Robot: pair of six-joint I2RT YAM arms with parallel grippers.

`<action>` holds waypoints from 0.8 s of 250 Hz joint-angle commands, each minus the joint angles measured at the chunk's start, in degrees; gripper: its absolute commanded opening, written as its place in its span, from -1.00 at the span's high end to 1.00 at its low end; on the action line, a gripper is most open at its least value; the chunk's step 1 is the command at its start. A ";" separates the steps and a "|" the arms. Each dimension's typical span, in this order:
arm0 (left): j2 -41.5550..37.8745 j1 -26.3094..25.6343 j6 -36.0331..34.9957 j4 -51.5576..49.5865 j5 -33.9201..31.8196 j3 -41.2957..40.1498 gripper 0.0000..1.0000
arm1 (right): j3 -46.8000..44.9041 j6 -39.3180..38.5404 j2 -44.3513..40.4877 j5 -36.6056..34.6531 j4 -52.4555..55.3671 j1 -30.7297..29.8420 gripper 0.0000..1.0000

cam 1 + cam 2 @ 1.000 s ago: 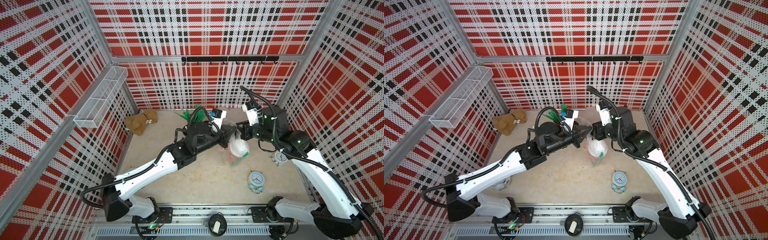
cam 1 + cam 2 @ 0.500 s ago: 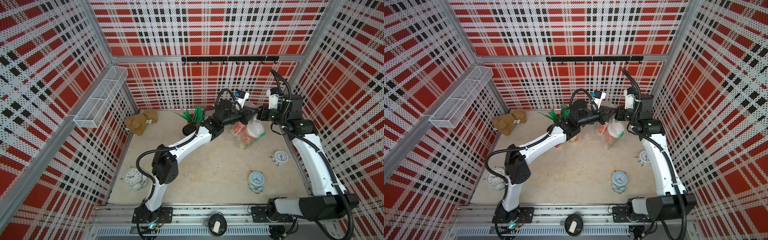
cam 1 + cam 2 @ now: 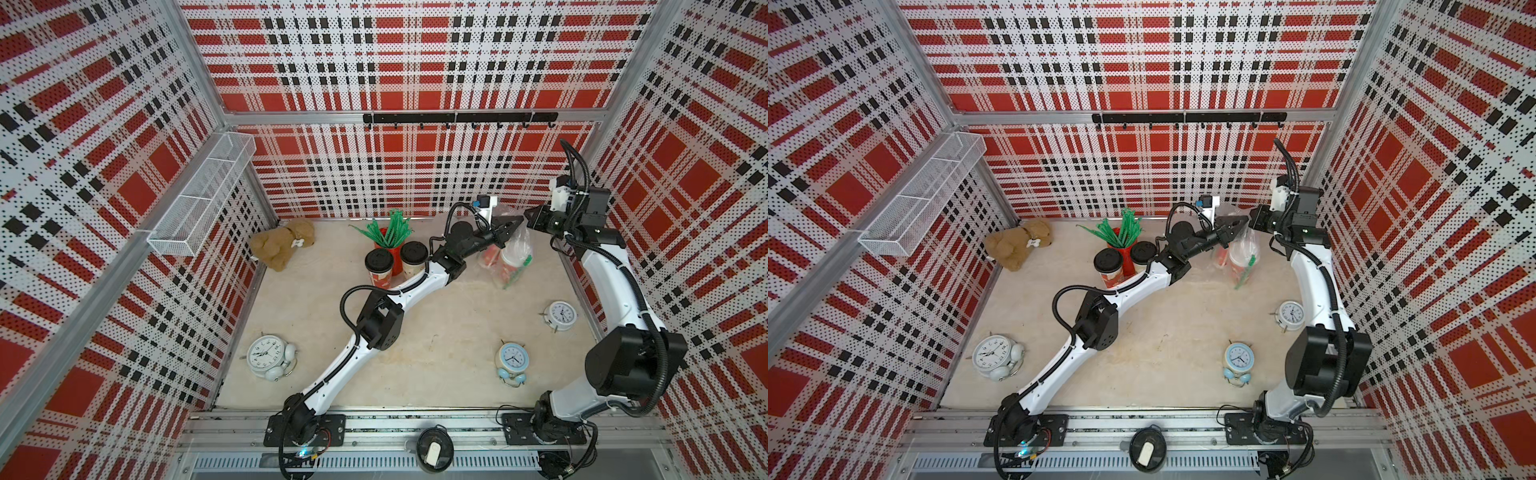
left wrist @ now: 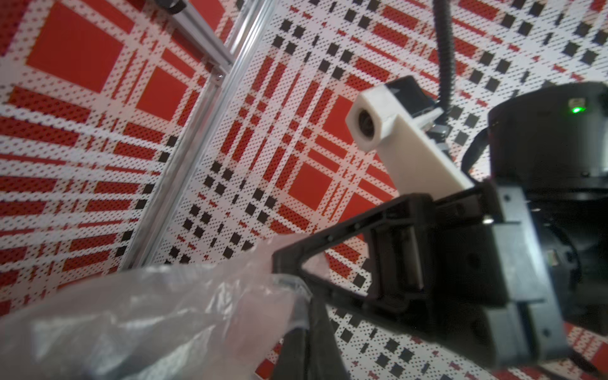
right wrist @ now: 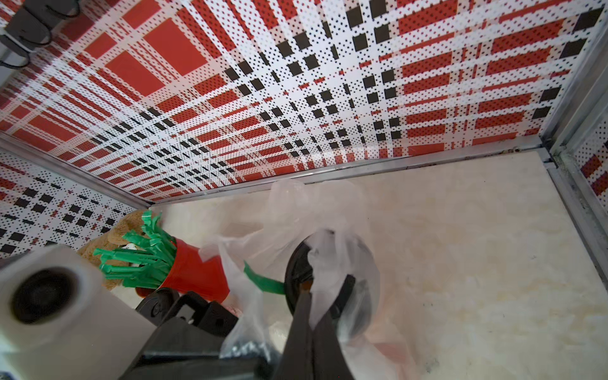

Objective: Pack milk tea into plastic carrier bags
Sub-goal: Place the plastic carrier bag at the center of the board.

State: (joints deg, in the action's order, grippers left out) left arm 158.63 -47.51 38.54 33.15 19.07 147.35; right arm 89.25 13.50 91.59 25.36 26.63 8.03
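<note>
Left end effector point(image 3: 508, 228) and right end effector point(image 3: 530, 217) are clamped on the plastic carrier bag point(image 3: 521, 243), seemingly off the bench point(image 3: 449, 316), arms outstretched.

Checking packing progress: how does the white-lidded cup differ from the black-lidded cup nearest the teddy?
Lid: the white-lidded cup has a white one, the black-lidded cup black. Place: the white-lidded cup sits inside the clear bag; the black-lidded cup stands unbagged beside the red straw holder. Both are tall cups with red-and-cream printed sides.
</note>
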 commanded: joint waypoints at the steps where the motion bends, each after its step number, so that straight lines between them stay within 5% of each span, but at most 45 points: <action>1: 1.77 -1.95 -1.11 6.15 -6.68 3.36 0.96 | -0.14 1.00 -0.09 2.80 -6.07 1.13 1.00; 200: 6.66 -4.96 0.42 6.51 -17.83 4.77 0.96 | -10.21 0.63 -7.60 -0.40 -7.21 4.62 1.00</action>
State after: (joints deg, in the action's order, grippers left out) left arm 162.95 -51.72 37.56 38.20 3.62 150.52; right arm 80.31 14.63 86.43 25.63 21.58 12.19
